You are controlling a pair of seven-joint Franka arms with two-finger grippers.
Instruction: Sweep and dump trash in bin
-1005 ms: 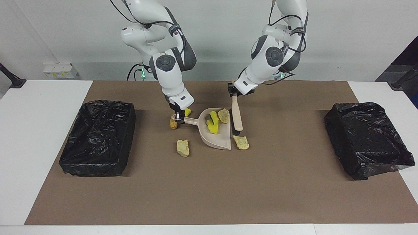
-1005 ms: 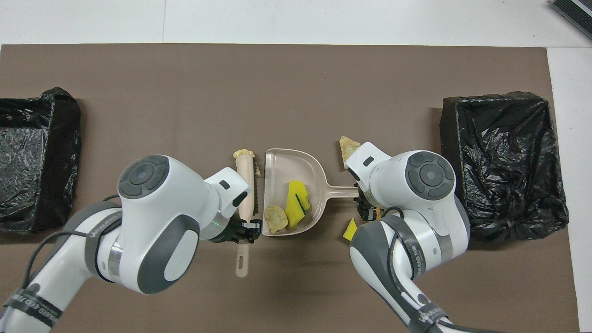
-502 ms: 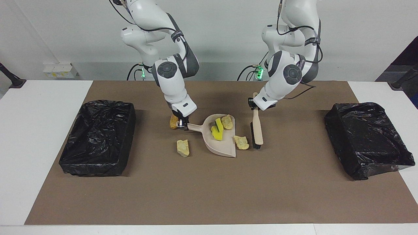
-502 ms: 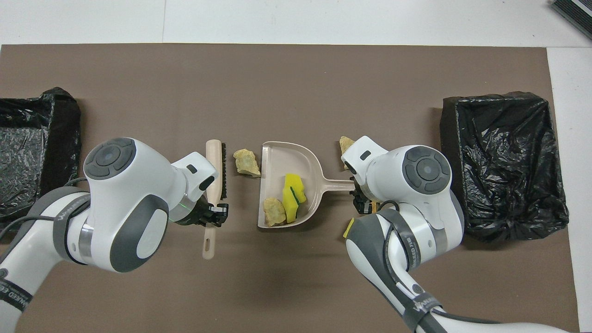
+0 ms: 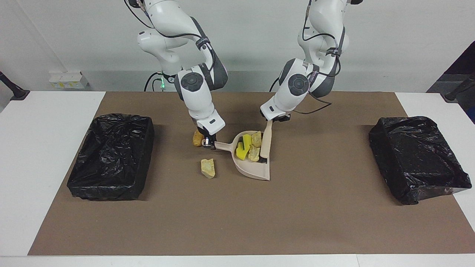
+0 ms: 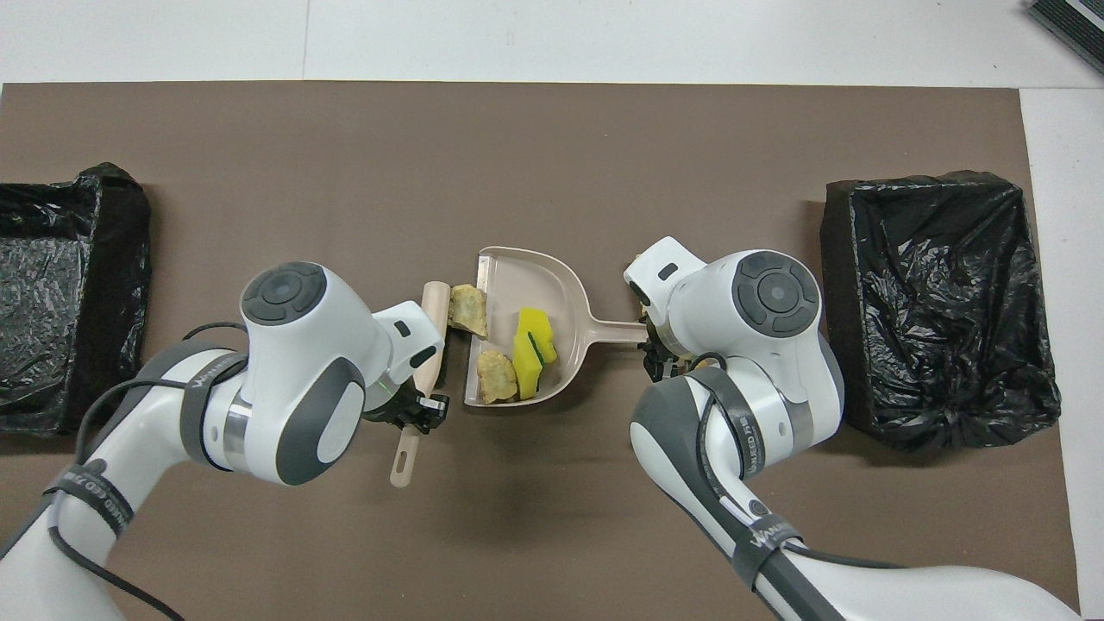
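Facing view first: mid-sweep for sure. Left gripper (image 5: pixel 275 119), fingers clamped on the brush (image 5: pixel 265 142) handle, bristles down at the dustpan (image 5: pixel 256 168) mouth, nudging a tan lump (image 5: pixel 254 153) in beside another tan lump (image 5: pixel 256 139) and the yellow sponge chunks (image 5: pixel 242 147). Right gripper (image 5: pixel 208 142), fingers shut on the dustpan handle, pinning it flat on the worktop.

Still loose on the brown mat (image 5: pixel 297 222): a pale yellow-tan lump (image 5: pixel 208 167) near the pan handle and farther from the robots than it, plus an orange-brown lump (image 5: pixel 197 138) tucked right by the right gripper. Probably next: lift the brush clear, reposition pan and brush to gather those two strays. Only then carry over to a black-lined bin (image 5: pixel 111 155), likely the one at the right arm's end; another bin (image 5: pixel 417 157) at the left arm's end.
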